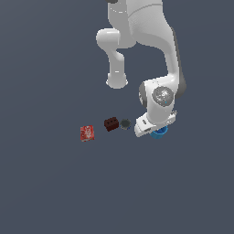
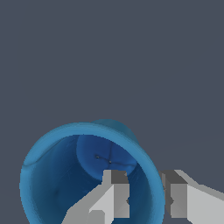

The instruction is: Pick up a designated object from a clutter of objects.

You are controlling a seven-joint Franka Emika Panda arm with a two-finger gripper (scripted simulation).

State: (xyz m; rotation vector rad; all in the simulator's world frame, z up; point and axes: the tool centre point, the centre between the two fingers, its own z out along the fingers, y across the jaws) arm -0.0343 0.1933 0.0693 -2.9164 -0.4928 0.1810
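Note:
The bright blue cup (image 1: pixel 160 133) stands on the grey floor, mostly hidden under my hand in the exterior view. In the wrist view the blue cup (image 2: pixel 65 175) takes up the lower part of the frame and I look down into its hollow. My gripper (image 2: pixel 146 175) straddles the cup's wall, one finger inside the cup and one outside, with only a narrow gap that the wall fills. In the exterior view the gripper (image 1: pixel 157 129) is low, right on the cup. The clutter also holds a dark red-brown block (image 1: pixel 111 123), a small dark grey disc (image 1: pixel 125 123) and a red patterned flat box (image 1: pixel 87 133).
The disc lies closest to the cup, toward the exterior view's left, then the block, then the red box. The arm's white base (image 1: pixel 117 81) stands behind them on the grey floor.

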